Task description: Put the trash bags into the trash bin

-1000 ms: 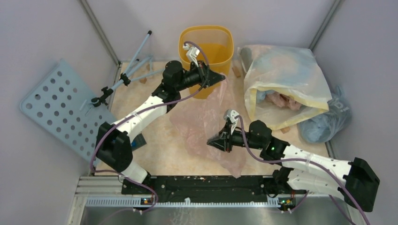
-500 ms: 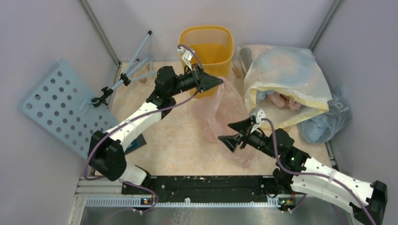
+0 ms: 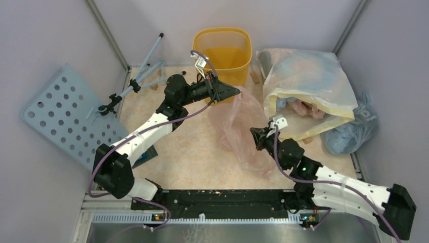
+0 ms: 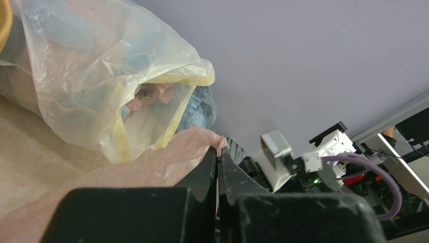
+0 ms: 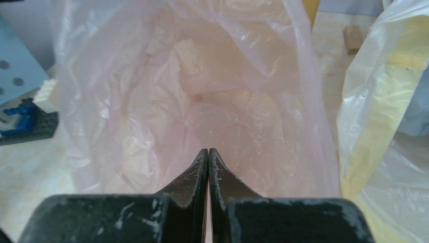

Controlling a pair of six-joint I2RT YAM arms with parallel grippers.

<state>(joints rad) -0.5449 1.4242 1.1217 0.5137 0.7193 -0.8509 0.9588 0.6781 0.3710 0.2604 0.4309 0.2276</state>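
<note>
One pink bag (image 3: 242, 125), thin and see-through, sits at the middle of the table (image 3: 187, 152), outside the bin. It is held up off the surface by the left gripper alone, and its lower end trails toward 6 o'clock. In the right wrist view its mouth gapes open straight ahead.

The left gripper (image 3: 236, 91) is at the bag's 12 o'clock edge. Its fingers are pressed together with a fold of the pink film pinched at their tips, as the left wrist view shows. The right gripper (image 3: 256, 134) is at the bag's 4 o'clock edge. Its fingers are also pressed tight together, with nothing caught between them.

One trash bin (image 3: 222, 48), yellow-orange, stands upright at 12 o'clock against the far wall. It is just beyond the left gripper and just beside the bag's top edge.

One small wooden block (image 3: 255, 78) lies between the bin and one large whitish-yellow sack (image 3: 308, 88). The sack slumps at 2 o'clock from the bag, with its mouth facing the arms. One grey-blue bag (image 3: 351, 130) is crumpled at 3 o'clock, touching the sack's right side.

At 9 o'clock one pale blue perforated panel (image 3: 63, 116) leans off the table's left edge. One set of light blue rods (image 3: 146, 66) lies at 11 o'clock. One dark brick plate (image 3: 146, 154) peeks out beneath the left arm.
</note>
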